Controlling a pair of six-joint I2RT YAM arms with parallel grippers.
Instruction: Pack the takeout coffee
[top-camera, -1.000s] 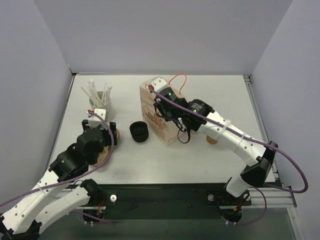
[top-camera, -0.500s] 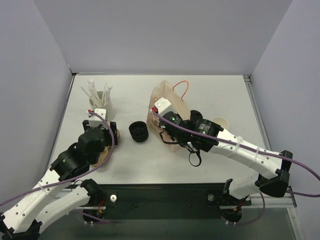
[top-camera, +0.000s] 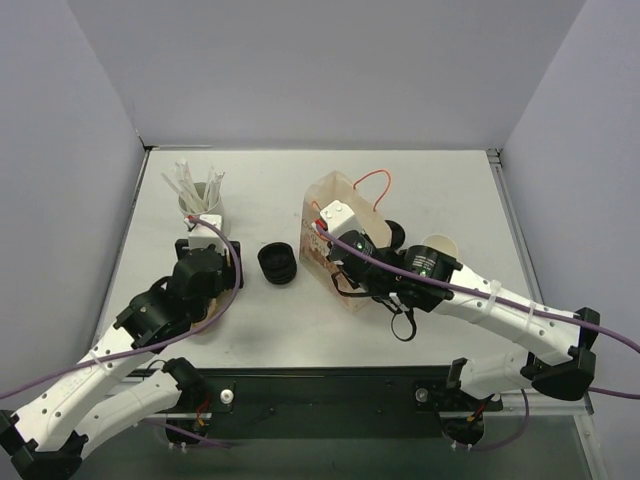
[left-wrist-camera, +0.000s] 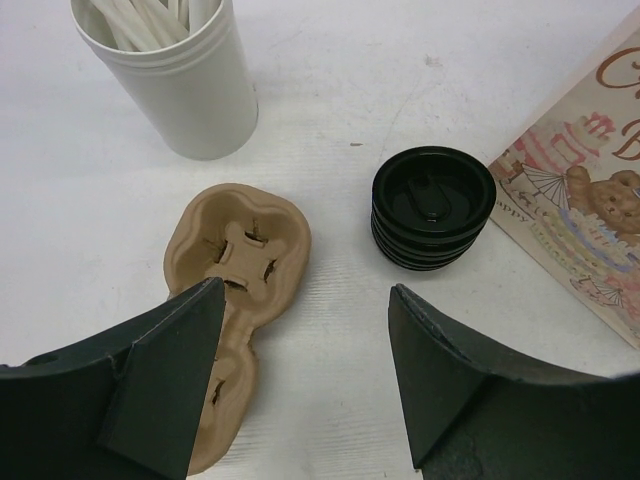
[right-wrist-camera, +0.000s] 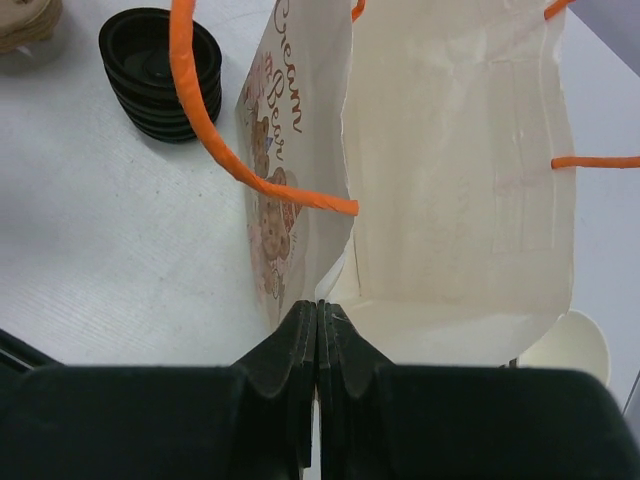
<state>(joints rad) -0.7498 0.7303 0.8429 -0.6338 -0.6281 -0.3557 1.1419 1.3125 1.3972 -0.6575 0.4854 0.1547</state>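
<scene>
We can make out the takeout coffee (top-camera: 394, 232) only as a round black lid seen from above (its brown cup body is hidden from us). It stands upright on the table, outside and just right of the paper bag (top-camera: 335, 190), close beside an open paper cup (top-camera: 440, 246).

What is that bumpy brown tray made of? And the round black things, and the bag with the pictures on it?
The tray looks like molded paper pulp: it is dull, rough, fibrous and tan. The lids look like plastic: they are glossy black with crisp ridges. The bag seems to be coated paper: it is creased, slightly shiny and printed.
</scene>
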